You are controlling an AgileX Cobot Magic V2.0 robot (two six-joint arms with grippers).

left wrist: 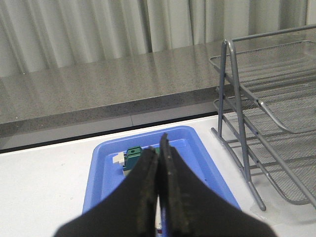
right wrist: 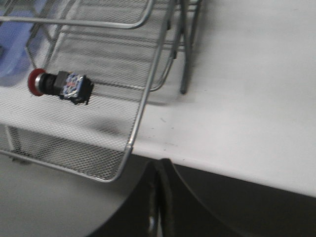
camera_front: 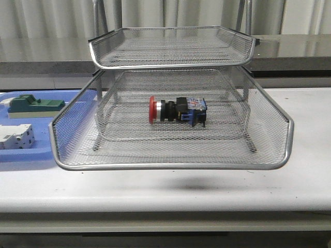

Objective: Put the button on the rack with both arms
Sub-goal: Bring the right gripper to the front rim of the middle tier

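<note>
At the far left of the white table (camera_front: 170, 191) lies a flat blue plastic tray (camera_front: 31, 153), and in it sit a green-and-beige block (camera_front: 32, 105) toward the far side and a white breaker-like block (camera_front: 16, 137) nearer the front edge. The left wrist view looks nearly level across the table toward that same tray, and the left gripper (left wrist: 159, 148) is held short of it, pointing forward, with its two black fingers (left wrist: 143, 192) pressed flat together, clenched on nothing. Just right of the blue tray stands the silver wire-mesh letter rack (camera_front: 269, 164) on its metal frame, with one mesh tray pulled out toward the near edge of the table and a higher tray set back above it. The small push-button switch (camera_front: 177, 110) lies on its side on the mesh floor of the pulled-out tray, about in the middle, its red mushroom cap pointing left, its black body in the centre and its blue rear end pointing right. It touches only the mesh and no gripper is near it in the front view. The right gripper (right wrist: 160, 170) shows in the right wrist view, off the near right corner of the pulled-out tray and apart from the switch, its dark fingers (right wrist: 190, 207) closed against each other and empty.
</note>
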